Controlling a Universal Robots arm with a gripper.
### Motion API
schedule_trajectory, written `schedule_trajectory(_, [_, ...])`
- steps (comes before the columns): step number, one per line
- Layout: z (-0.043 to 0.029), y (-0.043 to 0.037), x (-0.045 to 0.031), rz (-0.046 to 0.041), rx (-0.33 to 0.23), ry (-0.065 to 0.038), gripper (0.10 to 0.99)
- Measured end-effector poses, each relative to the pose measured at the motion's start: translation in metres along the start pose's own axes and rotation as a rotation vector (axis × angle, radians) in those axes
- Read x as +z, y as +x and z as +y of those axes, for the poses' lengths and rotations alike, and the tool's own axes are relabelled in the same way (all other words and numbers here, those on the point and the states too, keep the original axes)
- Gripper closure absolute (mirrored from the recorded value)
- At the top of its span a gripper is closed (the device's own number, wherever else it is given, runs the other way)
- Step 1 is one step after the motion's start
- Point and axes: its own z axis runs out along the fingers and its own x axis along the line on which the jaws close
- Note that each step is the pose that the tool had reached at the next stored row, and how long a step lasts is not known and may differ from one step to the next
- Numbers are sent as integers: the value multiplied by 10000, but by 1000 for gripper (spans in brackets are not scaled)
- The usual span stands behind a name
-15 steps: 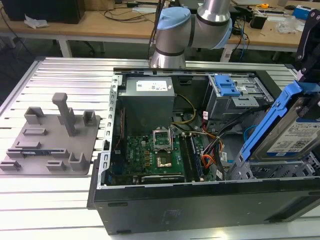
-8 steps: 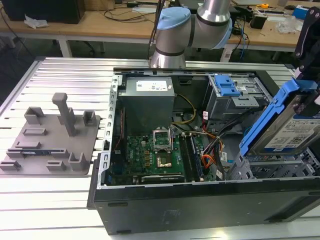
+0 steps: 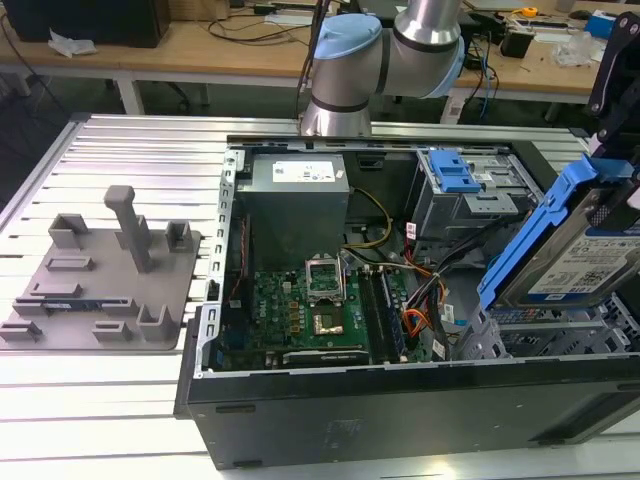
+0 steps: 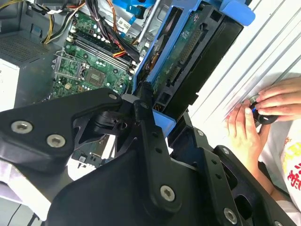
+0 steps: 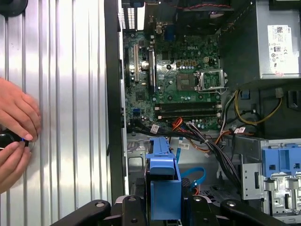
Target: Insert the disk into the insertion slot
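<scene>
Blue-framed disk (image 3: 560,235), white printed label (image 3: 595,265) showing, hangs tilted, clamped between the black fingers (image 4: 142,106).

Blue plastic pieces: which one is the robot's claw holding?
The blue carrier framing the disk, tilted above the case in the gripper. The ridged blue latch sits on its bay, untouched.

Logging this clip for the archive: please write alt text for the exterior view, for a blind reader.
The gripper holds the disk, in its blue carrier, tilted above the insertion slot at the exterior view's right of an open computer case. A grey fixture plate lies on the ribbed table at the exterior view's left.
</scene>
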Motion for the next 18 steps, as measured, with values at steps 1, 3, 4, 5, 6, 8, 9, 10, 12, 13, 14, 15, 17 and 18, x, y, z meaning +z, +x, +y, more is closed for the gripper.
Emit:
schedule_trajectory(1, [1,0,0,0,0,38,722])
schedule_trajectory(3, [-1,0,-1,-1,-8,160,722])
schedule_trajectory(4, [-1,0,0,-3,-10,197,722])
schedule_trajectory(5, [0,0,-1,-3,-10,226,722])
schedule_trajectory(6, [0,0,0,-4,-11,251,722])
schedule_trajectory(8, [1,0,0,-4,-13,309,722])
schedule_trajectory(9, [2,0,-1,-4,-14,336,722])
schedule_trajectory(10, [2,0,0,-5,-16,347,722])
schedule_trajectory(12, [3,0,0,-5,-15,351,722])
schedule_trajectory(13, [3,0,0,-5,-15,351,722])
schedule_trajectory(14, [3,0,0,-6,-15,351,722])
schedule_trajectory(15, [3,0,0,-5,-15,352,722])
schedule_trajectory(17, [3,-2,1,-8,-15,352,722])
schedule_trajectory(18, [2,-5,0,-6,-14,352,722])
